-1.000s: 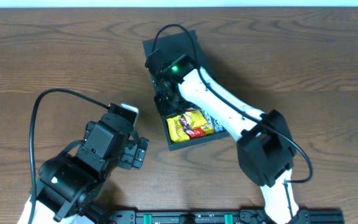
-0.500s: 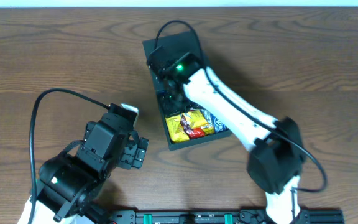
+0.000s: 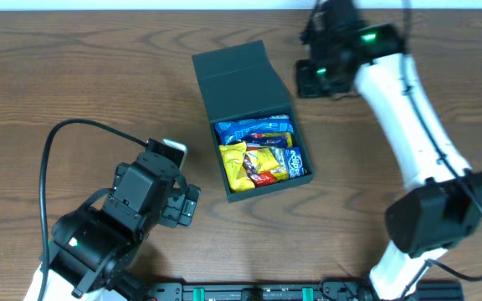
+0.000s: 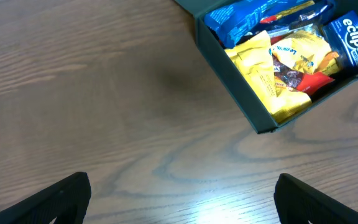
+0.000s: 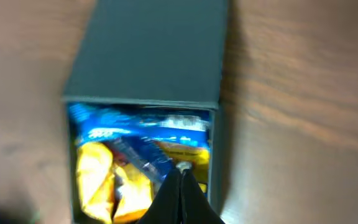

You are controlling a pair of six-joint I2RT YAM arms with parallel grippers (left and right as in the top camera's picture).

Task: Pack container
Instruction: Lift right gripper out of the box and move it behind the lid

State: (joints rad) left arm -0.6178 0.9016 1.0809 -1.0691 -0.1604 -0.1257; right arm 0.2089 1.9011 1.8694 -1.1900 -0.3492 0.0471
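Right end effector lifted from container toward brown wood-grain bench far edge, closed, empty, left end effector wide apart, empty

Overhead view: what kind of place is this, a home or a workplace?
Probably a robotics lab bench, not a home: a brown wood-grain table, the cabled left robot arm and right robot arm by a black rail, and a dark teal square cardboard box of snack packets.

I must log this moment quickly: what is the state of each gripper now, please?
Left gripper: open, holding nothing.
Right gripper: shut, nothing between its fingers.
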